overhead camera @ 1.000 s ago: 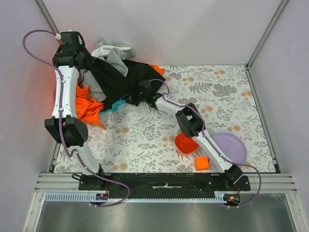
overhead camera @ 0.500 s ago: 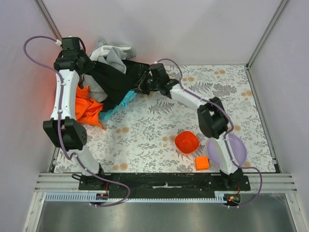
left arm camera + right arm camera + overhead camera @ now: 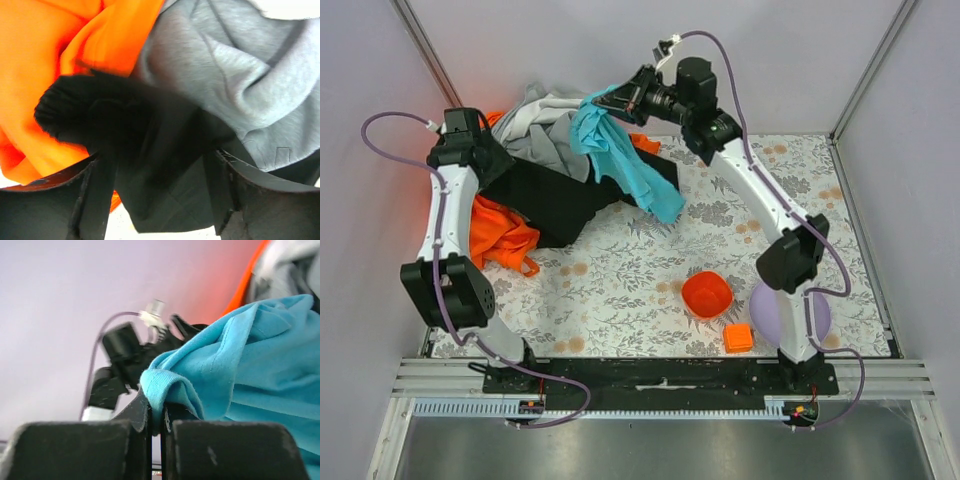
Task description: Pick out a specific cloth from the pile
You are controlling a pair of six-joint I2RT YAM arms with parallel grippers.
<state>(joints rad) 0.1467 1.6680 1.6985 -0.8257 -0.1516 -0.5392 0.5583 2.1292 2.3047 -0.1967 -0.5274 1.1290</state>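
Observation:
My right gripper [image 3: 620, 100] is raised high at the back and shut on a folded edge of the teal cloth [image 3: 625, 160], which hangs free down to the table. In the right wrist view the cloth [image 3: 250, 370] is pinched between the closed fingers of this gripper [image 3: 157, 422]. The pile [image 3: 545, 130] of grey, white, orange and black garments lies at the back left. My left gripper [image 3: 488, 162] is at the pile's left side. Its fingers stand apart around a loose fold of the black cloth [image 3: 150, 150] at the left gripper [image 3: 160, 200], beside grey fabric [image 3: 225, 75] and orange fabric [image 3: 50, 40].
An orange bowl [image 3: 707, 295], a small orange block [image 3: 738, 338] and a purple plate [image 3: 820, 310] sit at the front right near the right arm's base. Walls and metal posts close in the back and both sides of the flowered tabletop [image 3: 620, 280].
The right gripper has pulled the teal cloth up and back, out from under the black cloth. The left gripper has opened, and the black cloth has dropped and spread on the table.

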